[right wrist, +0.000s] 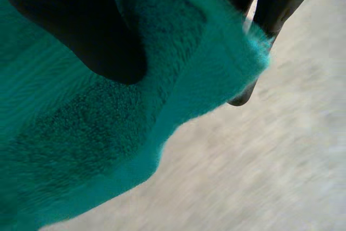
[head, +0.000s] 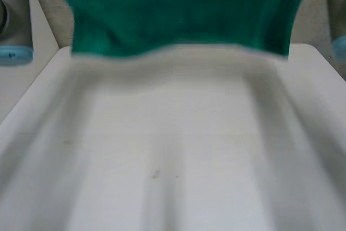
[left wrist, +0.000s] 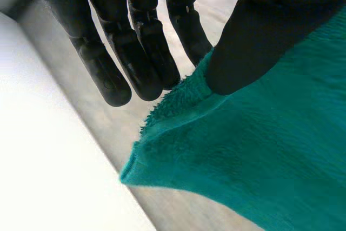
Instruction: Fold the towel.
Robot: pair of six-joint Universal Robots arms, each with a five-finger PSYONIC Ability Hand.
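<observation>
A green towel (head: 178,12) hangs lifted above the far end of the white table (head: 178,150), its lower edge sagging just over the table's back edge. In the left wrist view my left hand (left wrist: 130,52) pinches a corner of the towel (left wrist: 243,160) between its thumb and straight fingers. In the right wrist view my right hand (right wrist: 81,31) presses its thumb on another corner of the towel (right wrist: 108,133), with the fingers behind the cloth.
The left arm's grey joint with a blue cap (head: 13,25) stands at the far left, the right arm's joint (head: 338,20) at the far right. A grey wall stands behind the table.
</observation>
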